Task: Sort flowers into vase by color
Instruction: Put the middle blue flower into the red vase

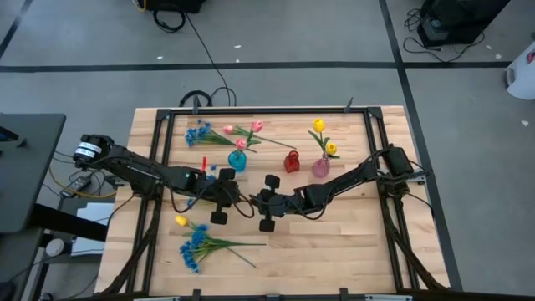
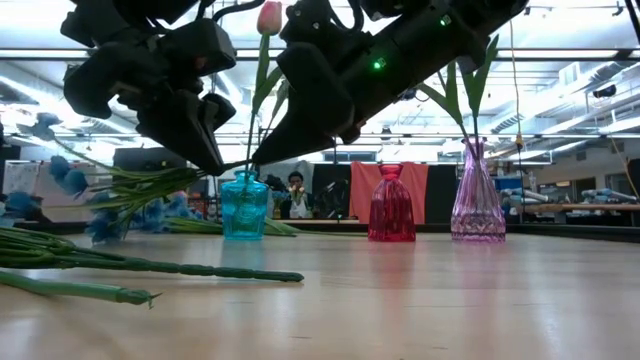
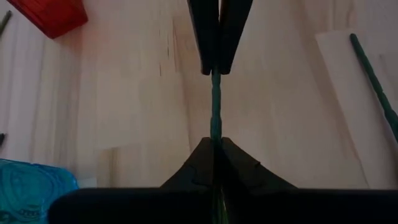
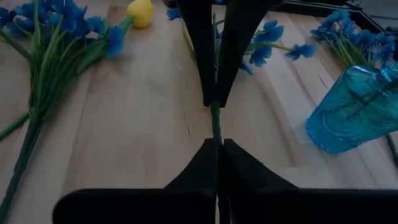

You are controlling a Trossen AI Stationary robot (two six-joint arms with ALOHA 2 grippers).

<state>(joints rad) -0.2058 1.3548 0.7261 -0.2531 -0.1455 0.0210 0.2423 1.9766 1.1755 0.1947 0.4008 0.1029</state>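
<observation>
Flowers filled two vases — yellow tulips (image 1: 318,125) in the pink vase (image 1: 321,167), a pink tulip (image 1: 242,144) in the blue vase (image 1: 237,160); the red vase (image 1: 291,161) between them held none. Both grippers — left gripper (image 1: 219,197), right gripper (image 1: 267,203) — clenched a green stem (image 3: 216,112) near the blue vase.

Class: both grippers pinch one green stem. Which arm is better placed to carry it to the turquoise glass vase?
Left, probably. Both the left gripper and right gripper are shut on the thin green stem, but from above the left sits nearer the turquoise glass vase; the right would reach past it.
</observation>
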